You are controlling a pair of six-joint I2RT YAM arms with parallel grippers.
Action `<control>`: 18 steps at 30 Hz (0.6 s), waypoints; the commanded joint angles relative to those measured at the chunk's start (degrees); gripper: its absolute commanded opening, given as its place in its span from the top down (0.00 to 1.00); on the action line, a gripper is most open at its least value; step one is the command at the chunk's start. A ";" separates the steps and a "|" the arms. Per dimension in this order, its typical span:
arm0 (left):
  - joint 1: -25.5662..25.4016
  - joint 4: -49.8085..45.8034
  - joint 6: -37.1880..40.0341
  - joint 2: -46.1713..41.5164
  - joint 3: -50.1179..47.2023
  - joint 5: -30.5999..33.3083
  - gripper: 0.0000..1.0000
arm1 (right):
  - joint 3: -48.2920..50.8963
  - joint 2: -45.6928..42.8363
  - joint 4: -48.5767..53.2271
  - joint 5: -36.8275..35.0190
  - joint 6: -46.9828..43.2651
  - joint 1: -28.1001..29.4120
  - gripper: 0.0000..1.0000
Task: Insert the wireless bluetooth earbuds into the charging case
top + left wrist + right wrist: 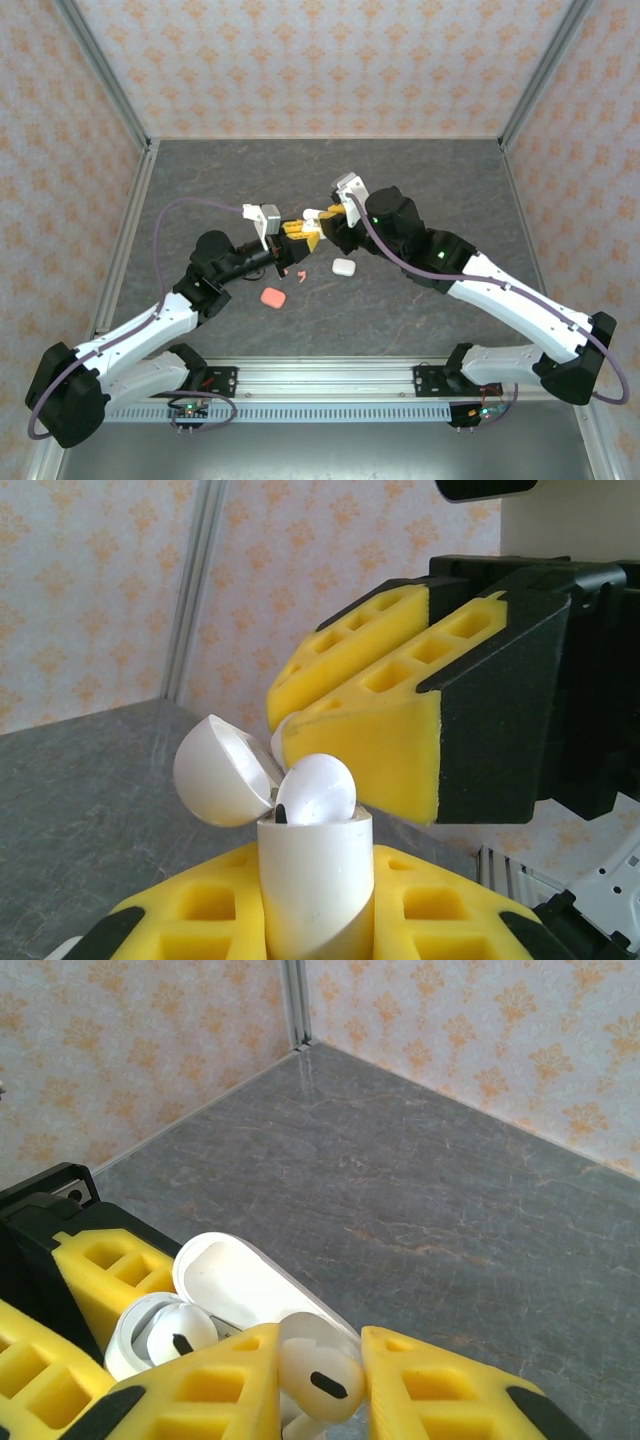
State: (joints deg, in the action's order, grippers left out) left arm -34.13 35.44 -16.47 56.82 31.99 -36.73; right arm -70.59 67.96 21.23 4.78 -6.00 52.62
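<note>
My left gripper point(316, 905) is shut on a white charging case point(318, 875) and holds it upright above the table. Its lid point(222, 770) is swung open, and one white earbud point(320, 788) sits in the case. In the right wrist view my right gripper point(320, 1380) is shut on a second white earbud point(322, 1370), right beside the open lid point(245, 1282) and the seated earbud point(176, 1334). Seen from above, the left gripper point(291, 232) and the right gripper point(318, 221) meet tip to tip at mid-table. The right gripper's pads point(372, 708) hang just above the case.
On the table below the grippers lie a closed white case point(343, 267), a coral-red case point(273, 297) and two small coral-red earbuds point(298, 275). Patterned walls enclose the grey table point(450, 190) on three sides.
</note>
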 commanded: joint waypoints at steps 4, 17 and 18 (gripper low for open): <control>-0.41 3.98 0.16 -0.17 1.85 1.53 1.00 | -2.02 1.28 3.90 1.46 4.98 0.20 0.76; -0.41 5.07 0.30 1.01 1.67 1.75 1.00 | -4.24 1.38 6.41 2.79 10.53 0.20 0.72; -0.41 5.08 0.30 1.10 1.70 1.75 1.00 | -4.40 1.38 6.53 2.92 10.65 0.20 0.71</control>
State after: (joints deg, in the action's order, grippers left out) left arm -34.15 35.64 -16.47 57.78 31.99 -35.92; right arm -72.97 69.17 25.52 5.58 3.03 52.58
